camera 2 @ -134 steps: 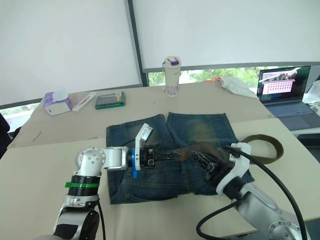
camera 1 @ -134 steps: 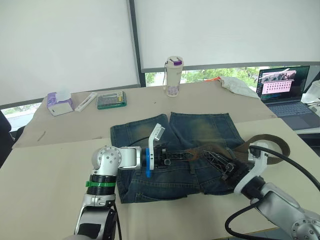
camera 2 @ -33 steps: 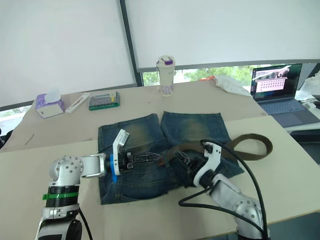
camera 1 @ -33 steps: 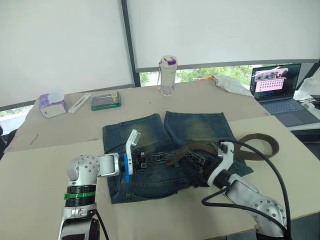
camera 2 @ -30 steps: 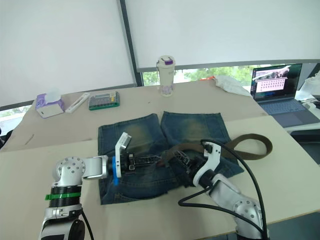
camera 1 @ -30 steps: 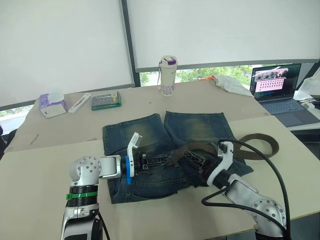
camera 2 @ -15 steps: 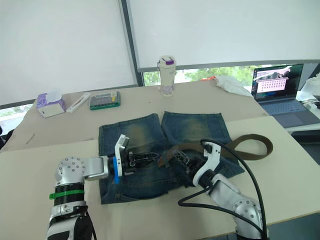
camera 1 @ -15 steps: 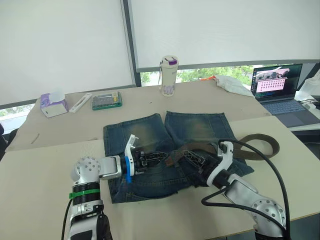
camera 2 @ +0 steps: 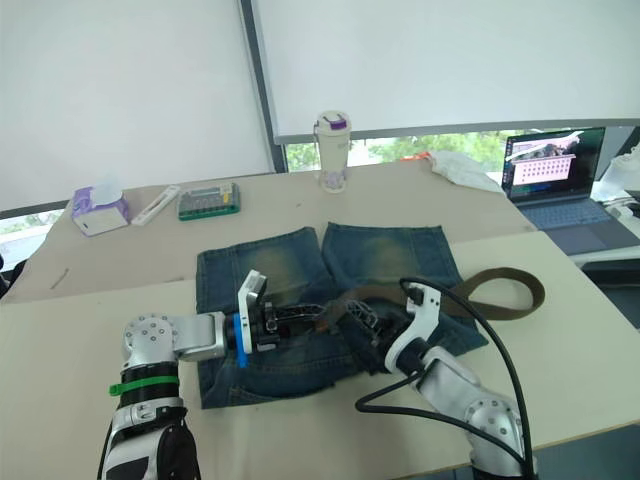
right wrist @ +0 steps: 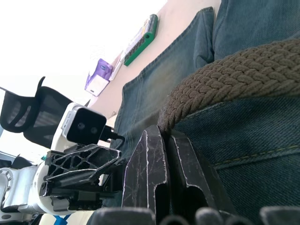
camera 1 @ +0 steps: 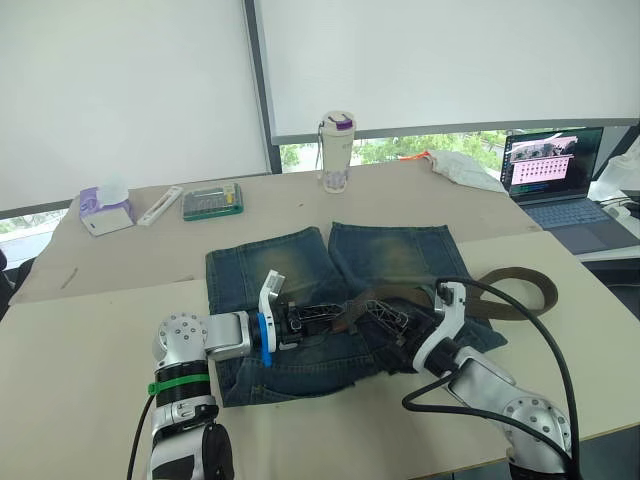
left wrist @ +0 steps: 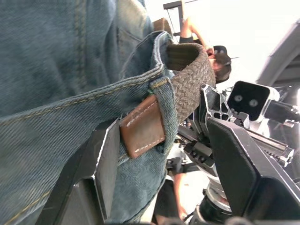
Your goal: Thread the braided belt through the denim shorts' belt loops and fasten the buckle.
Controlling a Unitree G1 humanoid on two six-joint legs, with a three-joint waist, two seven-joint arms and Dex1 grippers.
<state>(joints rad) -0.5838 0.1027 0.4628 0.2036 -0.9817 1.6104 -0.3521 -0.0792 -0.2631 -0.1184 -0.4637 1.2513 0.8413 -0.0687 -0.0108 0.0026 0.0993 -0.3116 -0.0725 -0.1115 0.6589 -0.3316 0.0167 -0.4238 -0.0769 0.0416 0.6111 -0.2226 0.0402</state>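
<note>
**Left wrist view: belt tip poking out of a loop, between spread fingers**

In the left wrist view, the smooth leather tip of the belt (left wrist: 142,132) is seen emerging from under a belt loop (left wrist: 165,108) on the waistband of the shorts (left wrist: 56,70). The tip lies between the fingers (left wrist: 107,166) of the left gripper (camera 1: 325,318), which stand apart and are not clamped on it.

From the head camera, the shorts are spread on the table (camera 1: 90,330) with the waistband nearest the robot. The belt runs along the waistband roughly on the 9-to-3 line, and a loose length loops away on the table toward 3 o'clock. The left gripper is pointed toward 3 o'clock, straight at the tip, so the tip lies directly ahead of it and end-on.

The right gripper (camera 1: 398,340) is seen with its fingers (right wrist: 154,173) closed on the edge of the woven strap; whether cloth is pinched too cannot be told. It points toward 9 o'clock, facing the left gripper.

The left gripper is judged nearer the tip, so a pull toward 9 o'clock would fall to it. The buckle cannot be made out.
</note>
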